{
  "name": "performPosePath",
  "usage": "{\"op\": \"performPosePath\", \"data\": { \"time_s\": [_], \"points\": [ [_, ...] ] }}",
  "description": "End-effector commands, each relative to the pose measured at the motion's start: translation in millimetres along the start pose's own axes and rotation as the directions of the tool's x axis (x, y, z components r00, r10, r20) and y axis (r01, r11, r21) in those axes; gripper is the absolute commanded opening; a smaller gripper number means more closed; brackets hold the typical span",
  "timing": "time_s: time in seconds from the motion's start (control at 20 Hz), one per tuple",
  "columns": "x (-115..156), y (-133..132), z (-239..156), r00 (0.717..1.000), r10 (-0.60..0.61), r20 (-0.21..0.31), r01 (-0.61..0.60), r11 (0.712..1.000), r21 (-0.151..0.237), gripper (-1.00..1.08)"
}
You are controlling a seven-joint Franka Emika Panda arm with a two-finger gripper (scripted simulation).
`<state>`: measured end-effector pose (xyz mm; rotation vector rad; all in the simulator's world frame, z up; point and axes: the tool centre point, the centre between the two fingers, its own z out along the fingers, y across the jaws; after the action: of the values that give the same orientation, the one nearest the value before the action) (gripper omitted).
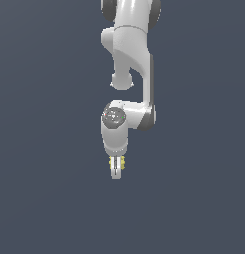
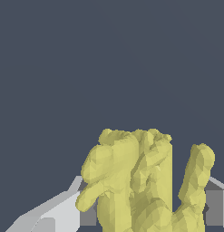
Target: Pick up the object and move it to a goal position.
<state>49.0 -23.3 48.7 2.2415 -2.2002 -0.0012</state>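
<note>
Background: plain dark blue-grey; no goal marker visible.
Object point(image 2: 140, 181): yellow, lumpy, lodged between the pincer's fingers, showing on both sides of them.
Pincer point(image 1: 116, 167): fingers wide apart, with the object filling the gap.
Risk: an uneven shape may twist or slip free during transit.

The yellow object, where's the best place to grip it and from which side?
Grip the yellow object across its lumpy middle, coming from above with one of the fingers on each flank. The gripper already straddles it this way; yellow shows on both sides.
</note>
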Motion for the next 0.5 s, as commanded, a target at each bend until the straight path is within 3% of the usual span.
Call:
{"op": "performPosePath", "data": {
  "time_s": [0.0,0.45],
  "points": [
    [0.4,0.3,-5.2,1.000,0.001,0.000,-0.001,1.000,0.001,-1.00],
    [0.8,6.5,-56.2,1.000,0.001,0.001,-0.001,1.000,0.001,-1.00]
  ]
}}
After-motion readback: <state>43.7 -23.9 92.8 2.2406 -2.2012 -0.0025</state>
